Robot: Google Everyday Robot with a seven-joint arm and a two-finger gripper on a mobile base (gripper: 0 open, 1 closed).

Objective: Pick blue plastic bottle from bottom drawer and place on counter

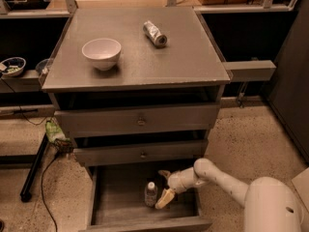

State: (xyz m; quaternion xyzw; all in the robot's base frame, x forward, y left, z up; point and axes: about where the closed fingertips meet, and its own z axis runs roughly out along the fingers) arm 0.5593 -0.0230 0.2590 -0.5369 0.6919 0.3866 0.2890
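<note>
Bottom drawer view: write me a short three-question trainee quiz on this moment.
1. True or false: the small clear plastic bottle with a white cap stands upright in the open grey wooden bottom drawer.
2. Where is the end effector? A) gripping a drawer knob B) inside the bottom drawer, just right of the bottle C) raised above the cabinet
3. Fill in: the short shiny silver cylinder lies on the flat grey ____.
Key: 1 true; 2 B; 3 counter.
</note>
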